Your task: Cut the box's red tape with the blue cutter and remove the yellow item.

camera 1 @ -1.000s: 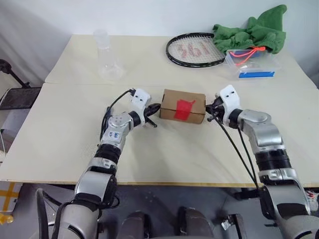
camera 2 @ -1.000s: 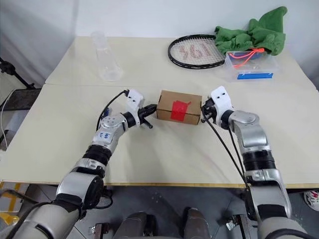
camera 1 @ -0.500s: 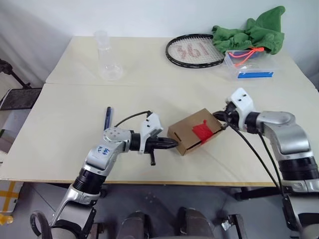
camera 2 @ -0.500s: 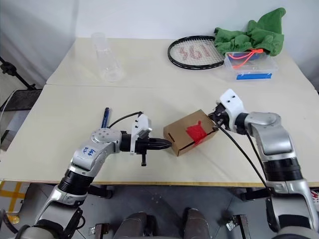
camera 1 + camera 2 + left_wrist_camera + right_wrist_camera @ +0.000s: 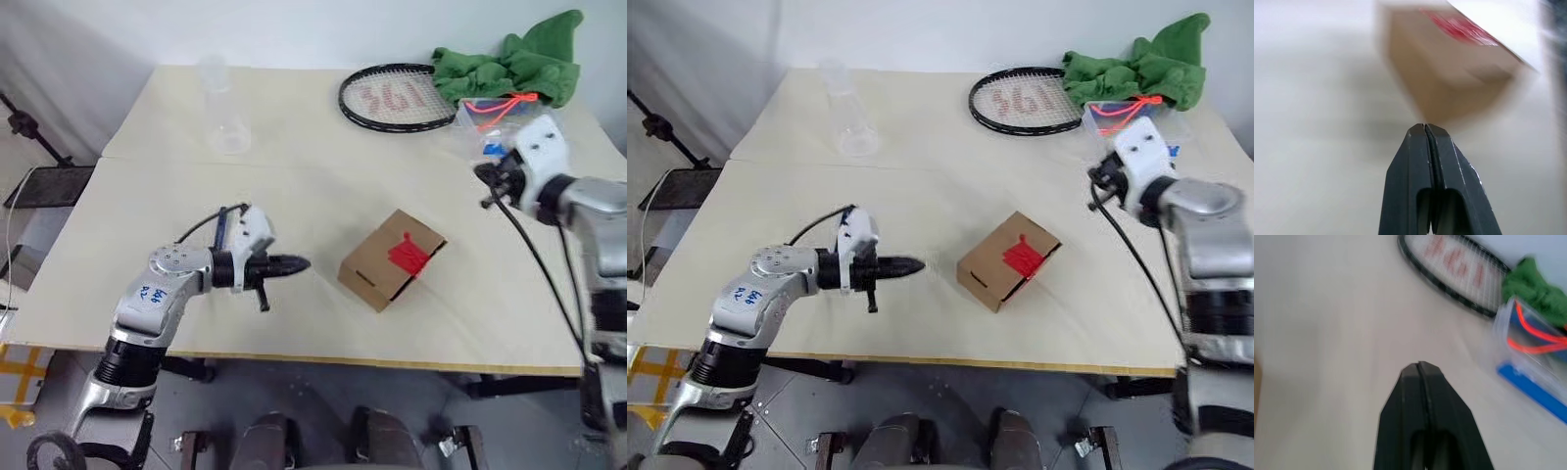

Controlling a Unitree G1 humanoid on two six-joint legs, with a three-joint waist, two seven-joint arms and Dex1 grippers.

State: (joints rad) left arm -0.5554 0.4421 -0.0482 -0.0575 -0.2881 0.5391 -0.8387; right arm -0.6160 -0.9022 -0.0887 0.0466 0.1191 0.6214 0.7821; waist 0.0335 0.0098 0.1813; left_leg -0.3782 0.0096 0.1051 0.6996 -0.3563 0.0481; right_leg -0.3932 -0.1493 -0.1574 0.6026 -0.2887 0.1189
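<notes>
The brown box (image 5: 392, 271) lies turned at an angle near the table's front edge. Its crumpled red tape (image 5: 409, 255) sits on top, towards the right end. My left gripper (image 5: 302, 262) hovers a short way left of the box, shut and empty, pointing at it. The left wrist view has the box (image 5: 1449, 73) just beyond the closed fingertips. A sliver of the blue cutter (image 5: 222, 225) peeks out behind my left wrist. My right gripper (image 5: 485, 178) is raised well to the right of the box, shut on nothing. The yellow item is in view at the lower left, off the table.
At the back of the table (image 5: 313, 186) stand a clear flask (image 5: 223, 117), a racket (image 5: 397, 96), a green cloth (image 5: 509, 64) and a clear container (image 5: 1533, 347) with a blue label and orange cord, close behind my right gripper.
The box has swung round and come nearer the front edge. Both grippers have let go of its ends and drawn away, the left one to the left, the right one up and rightward.
</notes>
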